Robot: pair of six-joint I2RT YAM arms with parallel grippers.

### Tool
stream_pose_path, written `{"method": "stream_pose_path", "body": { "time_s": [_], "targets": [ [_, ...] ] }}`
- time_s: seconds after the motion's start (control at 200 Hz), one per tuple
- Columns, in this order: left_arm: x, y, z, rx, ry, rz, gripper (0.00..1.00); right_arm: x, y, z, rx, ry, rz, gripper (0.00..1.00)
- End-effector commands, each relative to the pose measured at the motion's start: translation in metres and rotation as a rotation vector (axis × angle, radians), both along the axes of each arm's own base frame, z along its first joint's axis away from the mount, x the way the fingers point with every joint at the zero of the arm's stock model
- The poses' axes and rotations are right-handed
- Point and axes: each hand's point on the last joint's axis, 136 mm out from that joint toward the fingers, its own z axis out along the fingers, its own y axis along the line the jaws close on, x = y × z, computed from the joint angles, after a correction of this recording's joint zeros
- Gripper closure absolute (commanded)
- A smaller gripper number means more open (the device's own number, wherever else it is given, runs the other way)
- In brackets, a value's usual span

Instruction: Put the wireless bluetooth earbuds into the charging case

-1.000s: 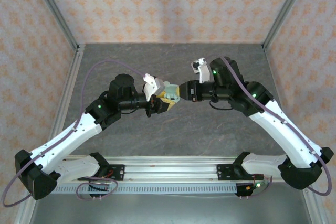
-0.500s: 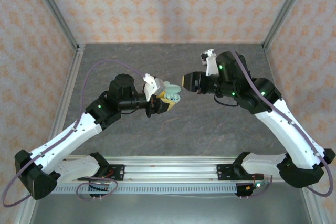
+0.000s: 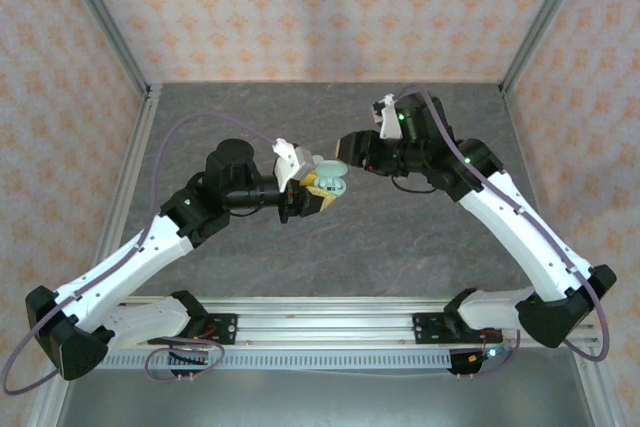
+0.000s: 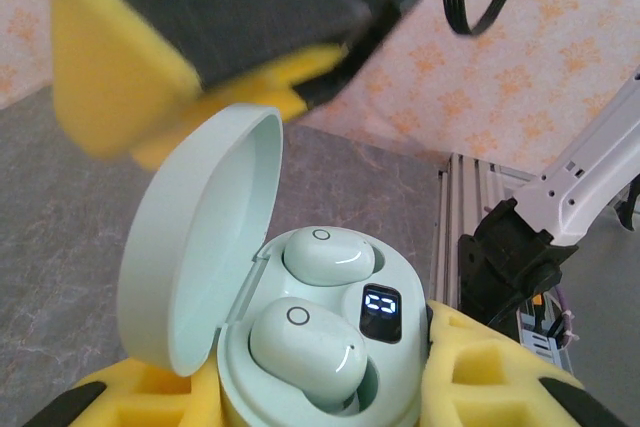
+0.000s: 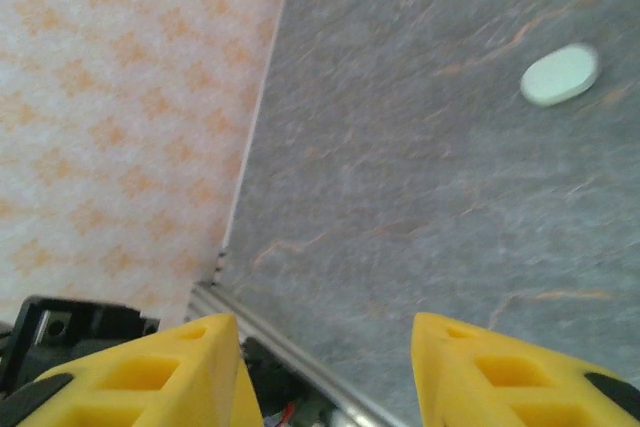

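My left gripper [image 3: 322, 190] is shut on the pale green charging case [image 4: 402, 367], its yellow pads pressing both sides of the body. The lid [image 4: 200, 237] is open, swung up to the left. Two whitish earbuds [image 4: 328, 255] [image 4: 300, 342] sit in the wells beside a lit display [image 4: 380, 309]. In the top view the case [image 3: 328, 183] is held above mid-table. My right gripper [image 3: 352, 150] hovers just behind and to the right of it. In its own wrist view the right gripper [image 5: 325, 367] is open, with nothing between the pads. One of its fingers [image 4: 200, 17] looms blurred over the lid.
A pale green oval object [image 5: 560, 74] lies alone on the grey table [image 3: 400, 237]. Patterned walls and metal posts [image 3: 110, 37] enclose the space. A rail [image 3: 330, 322] runs along the near edge.
My right gripper pulled back from the case, opened wider and turned, and now hovers close behind the lid. The left gripper and case stayed still.
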Motion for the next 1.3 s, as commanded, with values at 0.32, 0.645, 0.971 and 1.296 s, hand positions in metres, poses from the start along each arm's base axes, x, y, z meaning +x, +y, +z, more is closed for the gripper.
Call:
{"method": "stream_pose_path", "body": {
  "time_s": [0.32,0.645,0.971,1.296],
  "targets": [
    [-0.003,-0.003,0.042,-0.101,-0.03,-0.008,0.69,-0.048,-0.021,0.031,0.257,-0.026,-0.026,0.45],
    [0.0,-0.004,0.051,-0.161,-0.007,0.01,0.68,-0.051,-0.004,0.04,0.441,0.039,0.004,0.44],
    [0.003,-0.004,0.052,-0.183,0.018,0.034,0.67,-0.06,0.01,0.046,0.497,0.05,0.053,0.44],
    [0.004,-0.005,0.045,-0.166,0.058,0.045,0.63,-0.064,0.013,0.055,0.529,0.042,0.072,0.72]
  ]
}}
